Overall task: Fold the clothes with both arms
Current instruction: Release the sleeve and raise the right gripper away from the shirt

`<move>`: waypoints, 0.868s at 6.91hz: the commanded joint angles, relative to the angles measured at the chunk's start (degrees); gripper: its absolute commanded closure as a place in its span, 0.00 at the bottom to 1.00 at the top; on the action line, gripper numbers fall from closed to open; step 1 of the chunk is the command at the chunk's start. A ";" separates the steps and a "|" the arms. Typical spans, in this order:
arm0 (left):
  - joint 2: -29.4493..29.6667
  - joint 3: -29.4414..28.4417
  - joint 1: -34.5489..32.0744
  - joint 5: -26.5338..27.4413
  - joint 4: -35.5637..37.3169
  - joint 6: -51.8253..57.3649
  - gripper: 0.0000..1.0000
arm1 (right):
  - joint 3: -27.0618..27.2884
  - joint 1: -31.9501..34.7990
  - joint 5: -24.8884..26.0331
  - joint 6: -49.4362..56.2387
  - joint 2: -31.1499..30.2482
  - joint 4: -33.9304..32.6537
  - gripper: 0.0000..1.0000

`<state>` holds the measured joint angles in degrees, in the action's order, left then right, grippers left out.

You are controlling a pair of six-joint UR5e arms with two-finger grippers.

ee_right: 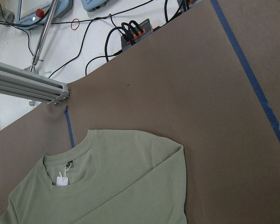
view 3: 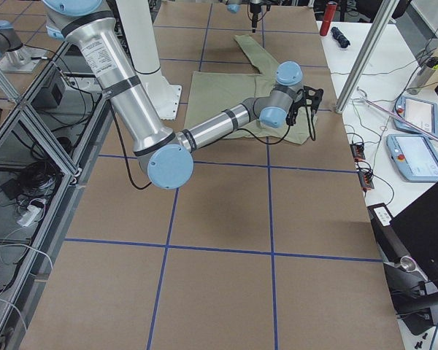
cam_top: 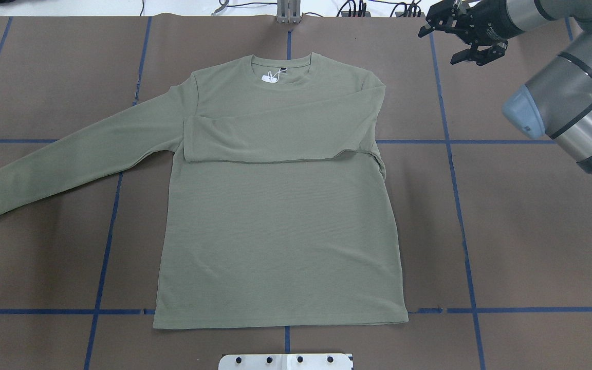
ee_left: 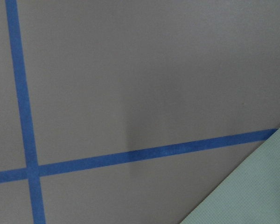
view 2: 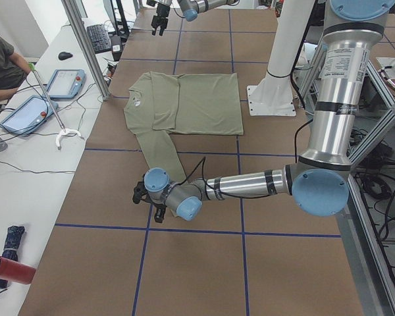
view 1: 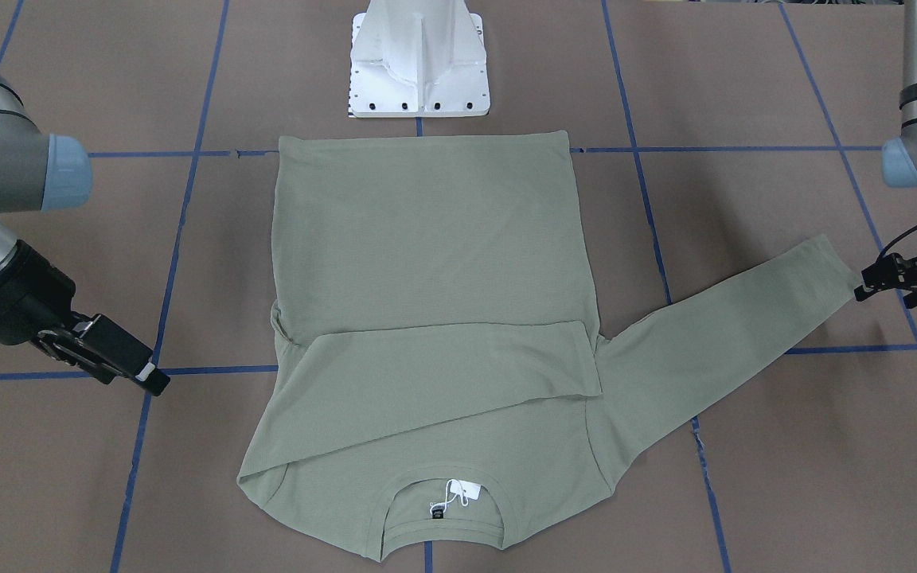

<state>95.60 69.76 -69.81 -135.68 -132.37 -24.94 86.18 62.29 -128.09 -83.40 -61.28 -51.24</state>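
- The shirt [cam_top: 275,231] is laid flat, front up, at the middle of the table [cam_top: 506,231], on the brown covering marked off with blue tape lines [cam_top: 460,205].
- The hem is found nearest the white pedestal base [view 1: 419,64]; the round neck is turned to the far edge.
- A white tag [cam_top: 266,77] and a black neck label [cam_top: 284,71] are seen inside the collar.
- The sleeve on the robot's right [cam_top: 275,139] is folded across the chest, its cuff lying near the opposite armpit.
- The other sleeve [cam_top: 70,154] is stretched out flat and slanted toward the robot's left, with its cuff [view 1: 833,263] well away from the body of the shirt.
- The left gripper [view 1: 876,278] is held low, just beside that cuff. Its jaws are parted, though whether they are closing cannot be told, and no contact with the cloth can be made out.
- In the left wrist view only tape, table and one corner of green cloth [ee_left: 261,186] are shown.
- The right gripper [cam_top: 442,43] is raised near the far edge of the table on the robot's right, well apart from the shirt, with its fingers spread and nothing between them.
- From the right wrist view the collar and the folded shoulder [ee_right: 107,186] are seen from above.
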 commanded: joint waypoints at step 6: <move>-2.78 0.03 2.84 -1.70 -0.08 0.07 0.39 | 0.40 0.20 -0.15 -0.27 -0.33 0.09 0.00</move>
<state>93.30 69.78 -67.01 -137.35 -132.43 -24.81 86.47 62.42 -128.24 -83.53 -61.54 -51.16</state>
